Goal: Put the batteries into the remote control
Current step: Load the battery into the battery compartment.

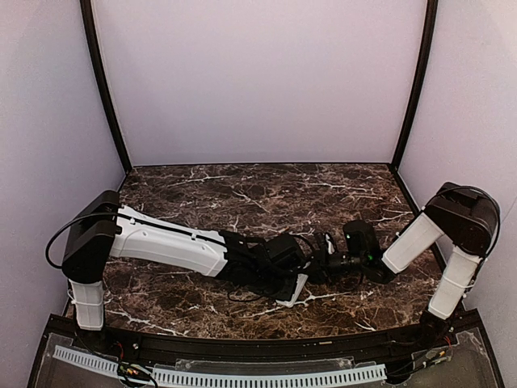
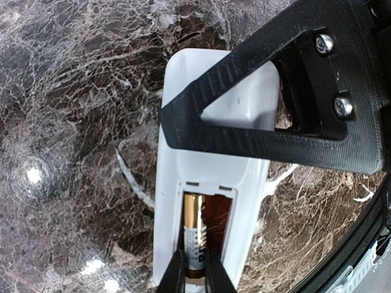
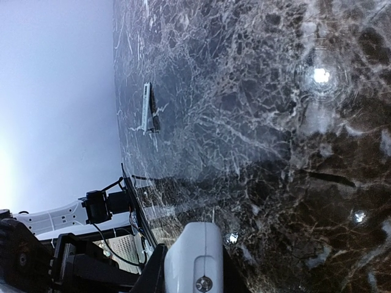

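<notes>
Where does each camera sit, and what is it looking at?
Top external: above and behind the arms, looking down on the table; the left arm and right arm show.
Left wrist: looks down on the remote control; the left gripper pinches a battery.
Right wrist: looks along the table; the right gripper clamps the remote control's end.
Shared: both wrist views show the remote control.

I can't read anything here. The battery (image 2: 194,235), lying in the open recess of the remote control (image 2: 211,168), has small dark print on its light grey band, just below the gold end. That print is too blurred and too much covered for me to make out a letter.
</notes>
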Tool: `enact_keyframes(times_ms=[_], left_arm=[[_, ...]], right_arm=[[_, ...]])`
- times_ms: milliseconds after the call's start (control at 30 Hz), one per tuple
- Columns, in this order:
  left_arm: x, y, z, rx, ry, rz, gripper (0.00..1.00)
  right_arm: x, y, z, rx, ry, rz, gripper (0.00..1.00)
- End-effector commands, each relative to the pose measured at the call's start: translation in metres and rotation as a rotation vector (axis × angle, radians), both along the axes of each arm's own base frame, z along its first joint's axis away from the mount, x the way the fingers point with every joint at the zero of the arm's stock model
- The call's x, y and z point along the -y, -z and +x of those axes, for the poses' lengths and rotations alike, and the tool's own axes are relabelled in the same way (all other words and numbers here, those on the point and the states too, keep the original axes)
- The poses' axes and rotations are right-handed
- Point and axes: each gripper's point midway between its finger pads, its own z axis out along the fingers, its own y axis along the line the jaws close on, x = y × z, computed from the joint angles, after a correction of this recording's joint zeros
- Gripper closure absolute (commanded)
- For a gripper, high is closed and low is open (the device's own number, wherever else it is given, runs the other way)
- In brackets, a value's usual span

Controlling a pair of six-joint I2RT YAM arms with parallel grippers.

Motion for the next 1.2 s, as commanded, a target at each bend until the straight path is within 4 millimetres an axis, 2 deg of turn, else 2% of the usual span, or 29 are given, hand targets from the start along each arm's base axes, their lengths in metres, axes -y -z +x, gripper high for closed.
enact_keyframes(times_ms=[0, 133, 400, 567, 800, 1167], left_arm=[[-0.044, 0.034, 0.011, 0.024, -0.055, 0.203, 0.90], [-0.051, 0.039, 0.012, 0.022, -0.065, 0.222, 0.85], [-0.054, 0.048, 0.009, -0.026, -0.060, 0.207, 0.83], [-0.045, 0.037, 0.009, -0.015, -0.027, 0.165, 0.82], [-0.042, 0.008, 0.018, 0.053, -0.016, 0.125, 0.78], [-0.040, -0.014, 0.021, 0.095, 0.002, 0.090, 0.71]], right_arm=[[-0.016, -0.035, -0.017, 0.028, -0.114, 0.140, 1.00], [-0.016, -0.039, -0.019, 0.032, -0.121, 0.154, 1.00], [-0.016, -0.048, -0.020, 0.047, -0.132, 0.176, 1.00], [-0.016, -0.046, -0.020, 0.044, -0.130, 0.171, 1.00], [-0.013, -0.034, -0.021, 0.028, -0.125, 0.135, 1.00], [-0.010, -0.026, -0.021, 0.046, -0.129, 0.111, 1.00]])
